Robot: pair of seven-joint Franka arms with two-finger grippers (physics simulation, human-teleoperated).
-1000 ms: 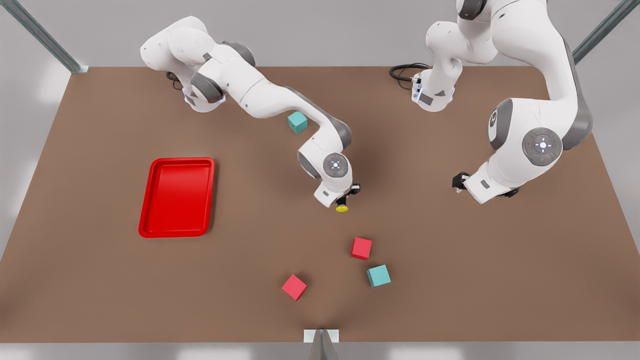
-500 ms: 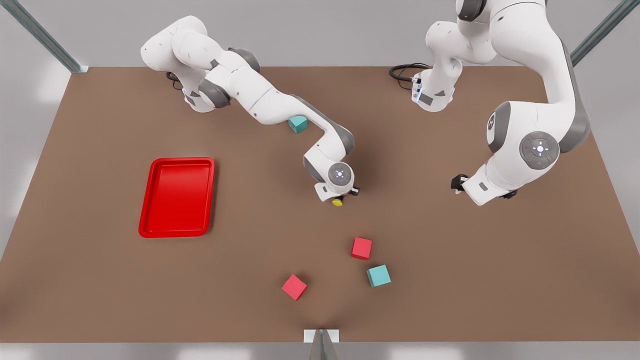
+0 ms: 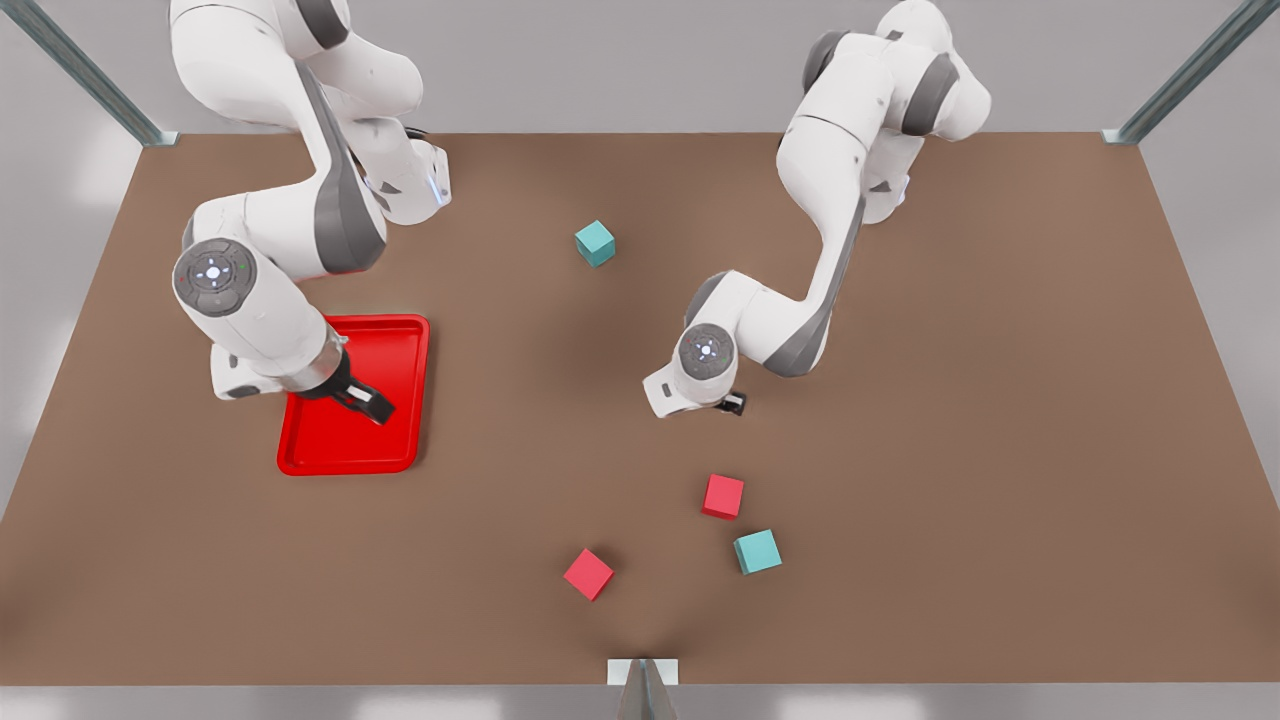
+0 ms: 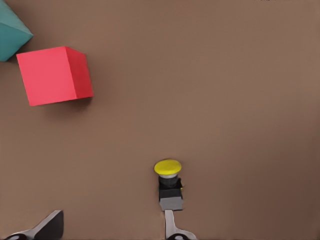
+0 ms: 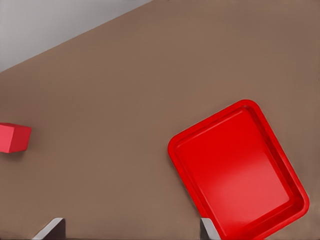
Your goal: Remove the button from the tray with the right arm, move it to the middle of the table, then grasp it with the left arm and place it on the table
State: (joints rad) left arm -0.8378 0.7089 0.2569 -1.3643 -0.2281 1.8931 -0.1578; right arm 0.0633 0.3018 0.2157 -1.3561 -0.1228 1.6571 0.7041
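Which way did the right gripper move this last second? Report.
Yes: the right gripper left the middle of the table for the front view's left, now over the tray.

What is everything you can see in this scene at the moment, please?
Table: one, brown, under everything.
Tray: one, red, at the front view's left.
Button: one, yellow cap on a grey-black body, standing on the table mid-scene, beside one finger of the left gripper.
Red cubes: two, toward the near edge.
Teal cubes: two, one toward the far side, one beside a red cube.
Left gripper: one, black, open, low over the table's middle.
Right gripper: one, black, open, above the tray.
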